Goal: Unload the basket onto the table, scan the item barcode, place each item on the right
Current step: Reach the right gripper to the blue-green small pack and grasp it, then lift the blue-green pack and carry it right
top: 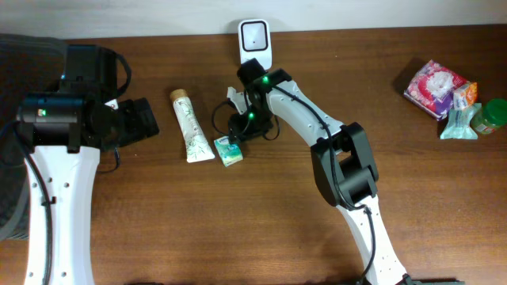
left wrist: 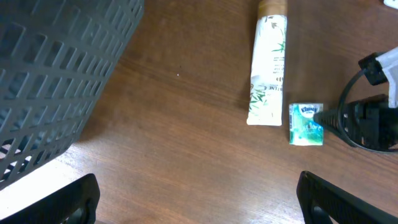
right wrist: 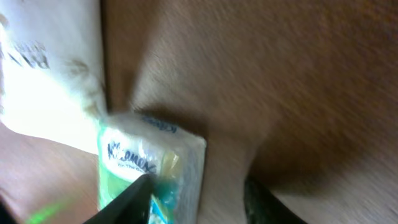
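A small green-and-white Kleenex tissue pack [top: 229, 151] [left wrist: 306, 124] [right wrist: 149, 162] lies flat on the wooden table. My right gripper [top: 239, 129] [right wrist: 198, 186] is low over it and open. One fingertip [right wrist: 140, 190] overlaps the pack's top, while the other stands on bare wood to its right, apart from the pack. The white barcode scanner [top: 255, 39] stands at the table's far edge, just behind the right arm. My left gripper [top: 146, 119] [left wrist: 199, 202] hangs wide open and empty to the left. No barcode shows on the pack.
A white bamboo-print tube [top: 189, 127] [left wrist: 268, 62] [right wrist: 50, 74] lies just left of the pack. A dark grey mesh basket [left wrist: 56, 74] sits at the far left. A pink packet [top: 434, 85], a teal pouch [top: 459, 120] and a green-capped bottle [top: 491, 116] are at the far right.
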### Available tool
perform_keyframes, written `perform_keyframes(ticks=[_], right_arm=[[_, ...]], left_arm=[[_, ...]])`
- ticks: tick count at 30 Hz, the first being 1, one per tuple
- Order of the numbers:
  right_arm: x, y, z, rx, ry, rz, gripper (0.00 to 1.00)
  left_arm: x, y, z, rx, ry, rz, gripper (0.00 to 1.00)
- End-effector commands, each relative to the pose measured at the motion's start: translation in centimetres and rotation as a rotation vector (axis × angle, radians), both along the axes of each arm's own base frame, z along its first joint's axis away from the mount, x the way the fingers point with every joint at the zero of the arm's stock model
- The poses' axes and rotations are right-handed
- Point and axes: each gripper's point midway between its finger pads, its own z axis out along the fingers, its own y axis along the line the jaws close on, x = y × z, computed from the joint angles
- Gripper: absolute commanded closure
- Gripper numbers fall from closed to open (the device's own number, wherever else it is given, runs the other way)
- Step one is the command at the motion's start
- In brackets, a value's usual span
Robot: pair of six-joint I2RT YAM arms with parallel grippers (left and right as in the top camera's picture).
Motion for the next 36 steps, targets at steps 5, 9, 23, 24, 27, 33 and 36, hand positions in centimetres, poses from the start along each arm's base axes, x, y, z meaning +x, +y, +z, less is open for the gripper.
perform_keyframes(ticks=[5, 9, 23, 24, 27, 33, 36], right_arm=[[-2.1, -0.7, -1.5, 0.020, 0.190, -0.101, 0.66], [-0.3, -1.4, 3.6, 0.033, 0.147, -0.115, 0.54], [-2.9, 1.5, 3.1, 0.228, 0.249, -0.043, 0.96], [-1.7, 0.8, 6.1, 0.350, 0.246, -0.036, 0.96], [2.1, -4.1, 11.4, 0.565, 0.228, -0.105, 0.96], [7.8, -15.6, 17.8, 0.991, -0.004, -0.180, 0.96], [8.4, -17.8, 18.6, 1.040, -0.059, -0.194, 0.96]], left_arm=[[-0.1, 0.2, 0.5, -0.001, -0.020, 0.016, 0.01], [-0.1, 0.2, 0.5, -0.001, -0.020, 0.016, 0.01], [-0.1, 0.2, 0.5, -0.001, -0.020, 0.016, 0.01], [-0.1, 0.2, 0.5, -0.001, -0.020, 0.016, 0.01], [-0.1, 0.2, 0.5, -0.001, -0.019, 0.016, 0.01], [-0.1, 0.2, 0.5, -0.001, -0.020, 0.016, 0.01], [-0.1, 0.2, 0.5, -0.001, -0.019, 0.016, 0.01]])
